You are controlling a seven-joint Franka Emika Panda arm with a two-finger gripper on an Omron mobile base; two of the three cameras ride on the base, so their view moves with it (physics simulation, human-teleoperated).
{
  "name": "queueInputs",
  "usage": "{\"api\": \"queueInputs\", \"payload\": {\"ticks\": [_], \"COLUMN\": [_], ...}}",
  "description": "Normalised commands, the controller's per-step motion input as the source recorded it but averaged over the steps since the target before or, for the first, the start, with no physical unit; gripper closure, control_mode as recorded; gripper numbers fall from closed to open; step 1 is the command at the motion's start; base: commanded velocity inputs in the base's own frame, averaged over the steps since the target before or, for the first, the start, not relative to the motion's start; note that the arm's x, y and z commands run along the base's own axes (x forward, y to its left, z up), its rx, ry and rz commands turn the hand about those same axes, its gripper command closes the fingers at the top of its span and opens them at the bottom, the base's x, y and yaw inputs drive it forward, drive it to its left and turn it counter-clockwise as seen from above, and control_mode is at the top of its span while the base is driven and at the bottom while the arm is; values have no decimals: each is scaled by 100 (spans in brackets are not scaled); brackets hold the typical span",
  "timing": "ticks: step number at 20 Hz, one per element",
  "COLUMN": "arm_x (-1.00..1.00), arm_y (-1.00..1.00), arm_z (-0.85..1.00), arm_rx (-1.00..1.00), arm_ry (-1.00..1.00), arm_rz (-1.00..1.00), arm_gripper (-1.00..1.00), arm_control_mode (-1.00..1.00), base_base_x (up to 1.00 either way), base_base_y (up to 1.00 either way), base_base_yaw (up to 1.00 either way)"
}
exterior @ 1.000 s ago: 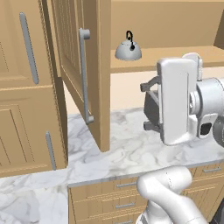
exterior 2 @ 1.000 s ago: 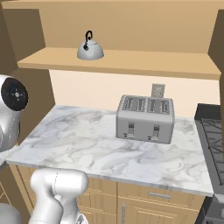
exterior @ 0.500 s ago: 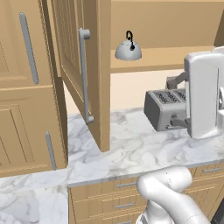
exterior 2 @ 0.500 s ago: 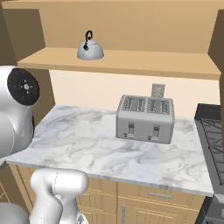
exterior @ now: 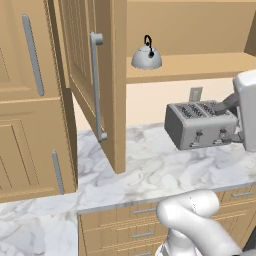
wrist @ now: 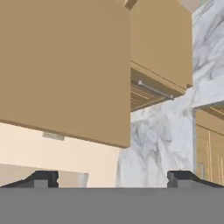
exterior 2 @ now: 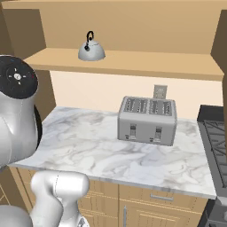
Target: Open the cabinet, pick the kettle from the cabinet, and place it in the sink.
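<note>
Left base view first: the cabinet point(exterior: 175, 45) is open, its door point(exterior: 82, 75) swung out toward us edge-on, the long grey bar handle point(exterior: 96, 85) running down its face. Up on the cabinet shelf sits the kettle point(exterior: 146, 57), silvery dome, black handle on top, upright, close to the left wall of the opening. Below it, the marble surface point(exterior: 145, 170) carries a grey four-slot toaster point(exterior: 200, 124), with an outlet plate point(exterior: 195, 94) on the wall just behind. The arm's white wrist block fills the right edge, partly in front of the toaster's right end. A tall wooden cabinet point(exterior: 30, 95) stands at left.

Over to the right base view: kettle point(exterior 2: 91, 48) again on the shelf, toward its left, well above and left of the toaster point(exterior 2: 147, 119), which sits square on the surface point(exterior 2: 88, 146). A dark stove point(exterior 2: 215, 142) edges in at right. The arm's round joint looms at far left.

Hand view now: the claw point(wrist: 113, 177) shows its two dark tips far apart at the bottom, spread wide, nothing between them. Ahead, rolled sideways, lie a wooden cabinet side point(wrist: 65, 65), marble surface point(wrist: 153, 148), and drawers with a thin grey handle point(wrist: 155, 89).
</note>
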Motion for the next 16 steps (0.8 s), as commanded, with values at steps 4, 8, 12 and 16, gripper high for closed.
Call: {"api": "queueInputs", "payload": {"ticks": [4, 8, 12, 16], "arm_x": [-1, 1, 4, 0], "arm_y": [-35, -2, -1, -18], "arm_z": [0, -3, -4, 0], "arm_rx": [-25, -18, -25, -23], "arm_ry": [-33, -23, -25, -27], "arm_rz": [0, 0, -3, -7], "arm_gripper": [-100, -100, -100, -100], "arm_control_mode": [-100, -100, -100, -100], "base_base_x": [0, 0, 0, 0], "base_base_y": [0, 0, 0, 0], "base_base_yaw": [0, 0, 0, 0]}}
